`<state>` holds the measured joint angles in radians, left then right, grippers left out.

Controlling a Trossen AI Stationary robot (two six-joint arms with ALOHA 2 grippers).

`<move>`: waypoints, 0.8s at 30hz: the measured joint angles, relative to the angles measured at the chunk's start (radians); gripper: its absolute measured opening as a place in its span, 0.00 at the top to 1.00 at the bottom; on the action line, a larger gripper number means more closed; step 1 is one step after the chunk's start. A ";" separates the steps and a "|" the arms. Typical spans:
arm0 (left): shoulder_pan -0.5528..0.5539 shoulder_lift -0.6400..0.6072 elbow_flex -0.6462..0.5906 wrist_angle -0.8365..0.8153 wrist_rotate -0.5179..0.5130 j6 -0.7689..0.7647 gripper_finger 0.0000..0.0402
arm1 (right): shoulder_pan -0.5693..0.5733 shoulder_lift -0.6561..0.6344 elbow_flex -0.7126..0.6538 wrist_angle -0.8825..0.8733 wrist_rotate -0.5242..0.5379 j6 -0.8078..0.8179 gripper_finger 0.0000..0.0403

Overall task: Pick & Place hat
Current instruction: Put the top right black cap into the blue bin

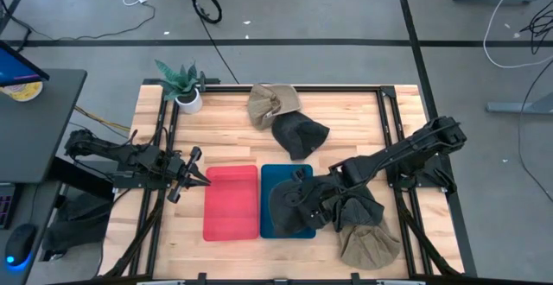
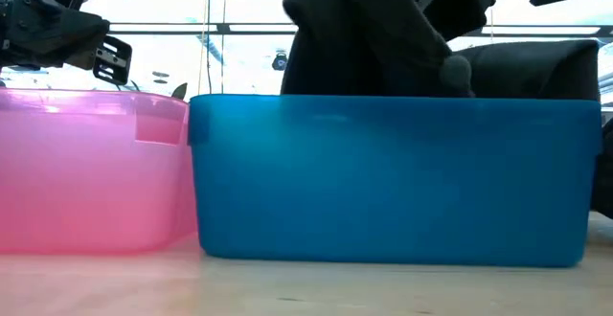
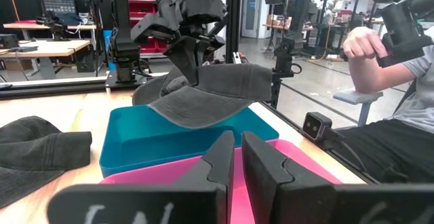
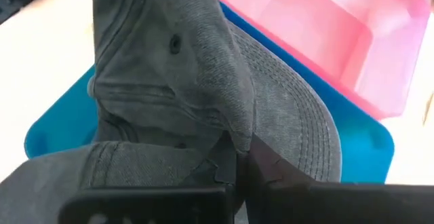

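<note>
Over the blue bin (image 1: 281, 200), right of the tabletop's middle, the right tool (image 1: 315, 200) is pinched tight on the crown of a dark grey hat (image 1: 292, 203) and holds it above the bin's open top, brim hanging. The hat looks lifted and carried but not yet let go, so the drop remains. Four more hats lie on the tabletop (image 1: 225, 134): a tan one (image 1: 273, 104) and a dark one (image 1: 300, 135) at the far side, another dark one and another tan one (image 1: 370, 243) near the right corner. The pink bin (image 1: 232, 201) looks empty. The left tool (image 1: 197, 172) waits left of the pink bin, fingers nearly together, holding nothing. A potted plant (image 1: 183, 85) stands at the far left corner; a seated person (image 3: 380, 88) shows in the workshop beyond.
</note>
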<state>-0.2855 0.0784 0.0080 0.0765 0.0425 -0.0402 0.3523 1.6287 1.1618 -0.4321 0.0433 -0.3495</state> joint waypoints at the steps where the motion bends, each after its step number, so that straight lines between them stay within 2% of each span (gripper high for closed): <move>1: 0.000 0.000 0.000 0.000 0.000 0.000 0.91 | 0.000 0.000 0.000 0.005 0.000 -0.019 0.99; 5: 0.000 0.000 0.000 0.000 0.000 0.000 0.91 | 0.000 0.008 0.000 0.059 0.002 -0.054 0.99; 10: 0.000 0.000 0.000 0.000 0.000 0.000 0.91 | -0.012 0.035 0.000 0.052 0.057 -0.049 0.99; 24: 0.000 0.000 0.000 0.001 0.000 0.000 0.91 | -0.093 0.125 0.000 0.073 0.044 0.058 0.98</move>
<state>-0.2855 0.0784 0.0079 0.0772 0.0425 -0.0402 0.2596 1.7538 1.1622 -0.3593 0.0876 -0.2919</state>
